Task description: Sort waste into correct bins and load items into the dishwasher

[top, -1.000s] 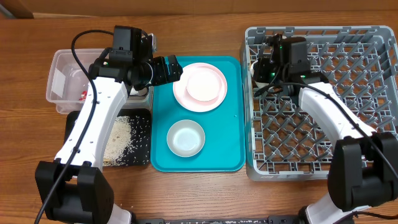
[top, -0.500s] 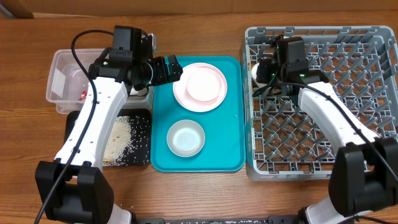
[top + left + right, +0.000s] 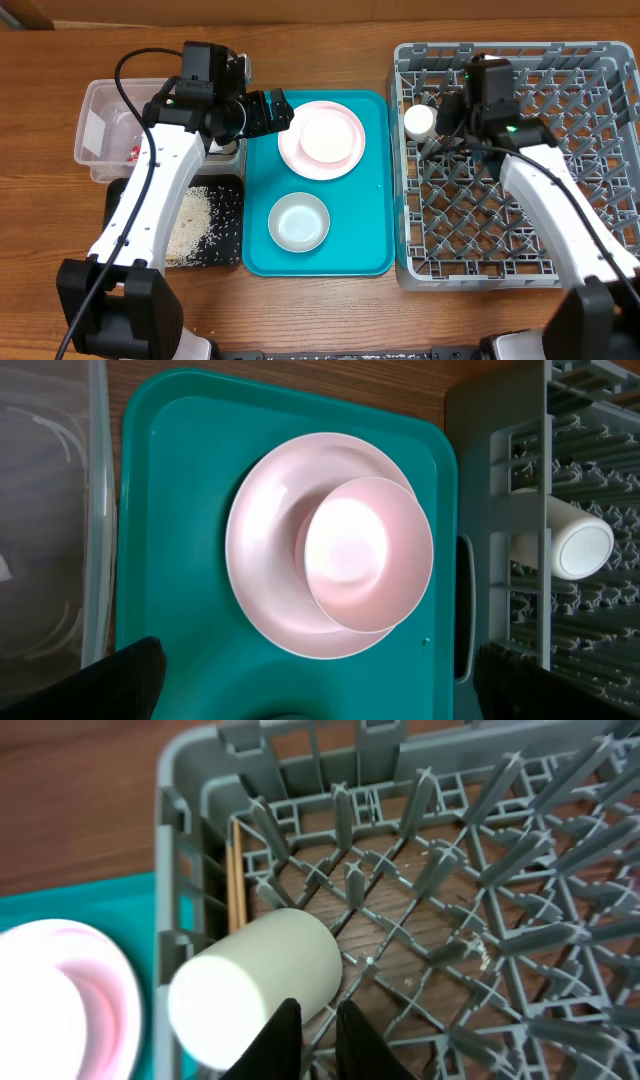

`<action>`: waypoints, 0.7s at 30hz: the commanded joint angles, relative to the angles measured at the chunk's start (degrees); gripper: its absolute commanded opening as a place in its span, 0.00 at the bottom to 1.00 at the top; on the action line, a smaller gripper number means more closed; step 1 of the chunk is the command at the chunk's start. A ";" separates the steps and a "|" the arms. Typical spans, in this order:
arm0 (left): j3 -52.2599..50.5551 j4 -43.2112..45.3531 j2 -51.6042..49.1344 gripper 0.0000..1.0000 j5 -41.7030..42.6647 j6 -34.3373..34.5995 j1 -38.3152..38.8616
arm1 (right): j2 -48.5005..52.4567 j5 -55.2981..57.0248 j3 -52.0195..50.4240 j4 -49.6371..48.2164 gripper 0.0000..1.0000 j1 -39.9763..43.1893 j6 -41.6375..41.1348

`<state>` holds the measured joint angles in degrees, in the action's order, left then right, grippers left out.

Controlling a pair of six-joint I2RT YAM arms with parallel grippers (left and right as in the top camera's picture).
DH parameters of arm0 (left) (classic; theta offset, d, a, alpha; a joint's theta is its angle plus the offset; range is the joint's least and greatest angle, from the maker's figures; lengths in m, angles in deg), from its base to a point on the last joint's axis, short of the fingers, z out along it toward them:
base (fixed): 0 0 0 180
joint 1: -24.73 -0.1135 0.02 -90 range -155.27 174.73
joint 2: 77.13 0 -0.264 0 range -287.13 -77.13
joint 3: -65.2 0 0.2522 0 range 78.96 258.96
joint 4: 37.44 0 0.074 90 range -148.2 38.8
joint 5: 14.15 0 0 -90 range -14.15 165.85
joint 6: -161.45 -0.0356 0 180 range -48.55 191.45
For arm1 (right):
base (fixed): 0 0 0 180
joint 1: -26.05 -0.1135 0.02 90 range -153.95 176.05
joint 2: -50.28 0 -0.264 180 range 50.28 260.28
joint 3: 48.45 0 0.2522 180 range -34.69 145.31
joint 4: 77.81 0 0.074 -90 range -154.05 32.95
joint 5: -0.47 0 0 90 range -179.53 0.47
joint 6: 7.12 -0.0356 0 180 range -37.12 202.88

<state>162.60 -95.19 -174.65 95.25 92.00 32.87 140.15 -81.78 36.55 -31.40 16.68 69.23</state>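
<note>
The pale pink plate [image 3: 322,140] sits at the far end of the teal tray with a smaller pink dish resting on it, as the left wrist view [image 3: 270,550] shows. The small white bowl [image 3: 299,222] sits nearer on the same tray. The white cup [image 3: 419,121] stands upside down in the grey dish rack [image 3: 520,270], in its far left corner, and also shows in the right wrist view [image 3: 260,980]. My left gripper [image 3: 278,108] [image 3: 320,657] is open and empty beside the plate. My right gripper [image 3: 446,128] [image 3: 318,1025] is shut and empty just right of the cup.
The clear tub [image 3: 95,100] at far left holds a red wrapper [image 3: 133,153] and a white tissue [image 3: 95,128]. The black tray [image 3: 235,200] in front of it holds rice scraps [image 3: 188,225]. The teal tray [image 3: 370,250] lies between these and the rack.
My right gripper has drawn back to the right off the cup, which now stands uncovered in the rack. The left arm has not moved.
</note>
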 commanded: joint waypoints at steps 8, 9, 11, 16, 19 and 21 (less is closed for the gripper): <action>1.01 0.07 0.39 1.00 -0.55 -1.09 0.13 | -12.07 -28.35 0.00 1.79 0.21 0.04 -0.09; 1.01 0.04 0.39 1.00 -0.55 -1.09 0.13 | -12.11 -30.69 0.00 2.21 0.23 0.04 -0.07; 1.01 0.04 0.39 1.00 -0.55 -1.09 0.13 | -12.07 -34.12 -0.02 3.56 0.27 -0.02 -0.07; 1.01 0.07 0.39 1.00 -0.55 -1.09 0.13 | -11.30 -34.84 -0.20 8.90 0.39 -2.45 -0.04; 1.01 0.04 0.39 1.00 -0.55 -1.09 0.13 | -10.08 -34.21 -0.79 8.90 0.45 -5.88 -0.02; 1.01 0.07 0.39 1.00 -0.55 -1.09 0.13 | -8.46 -29.03 -0.76 9.11 0.48 -9.25 -0.04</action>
<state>162.60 -95.21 -174.65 95.09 92.00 32.89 129.46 -114.35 36.44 -22.38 11.39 69.17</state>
